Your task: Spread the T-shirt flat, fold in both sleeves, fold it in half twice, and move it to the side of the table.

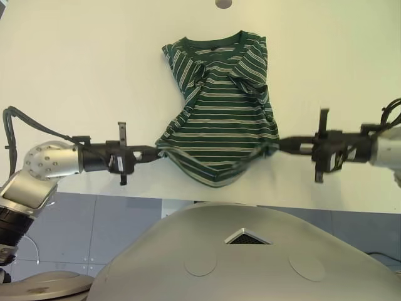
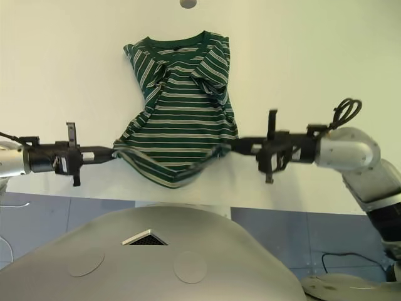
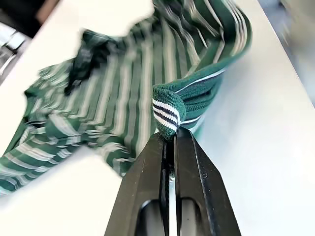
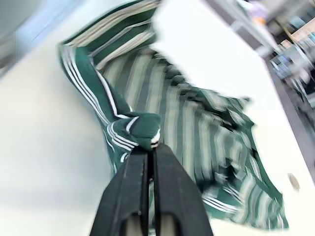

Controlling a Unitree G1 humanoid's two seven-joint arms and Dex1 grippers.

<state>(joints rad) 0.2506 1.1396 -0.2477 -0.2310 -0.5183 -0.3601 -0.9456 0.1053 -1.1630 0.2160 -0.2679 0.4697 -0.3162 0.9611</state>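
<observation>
Clearly the left fingers (image 3: 192, 162) are pinched tight on one hem corner of the T-shirt (image 1: 219, 113), and the right fingers (image 4: 133, 172) grip the opposite corner. The hem sags between them at the near edge of the surface (image 1: 75, 75). The rumpled body runs lengthwise away from the robot, collar farthest, so folding probably needs the hem brought up toward it.

Bare worktop (image 1: 75, 75) runs both sides of T-shirt (image 1: 219, 119); its hem end sits btwn left hand (image 1: 156, 153) & right hand (image 1: 277, 145)
</observation>
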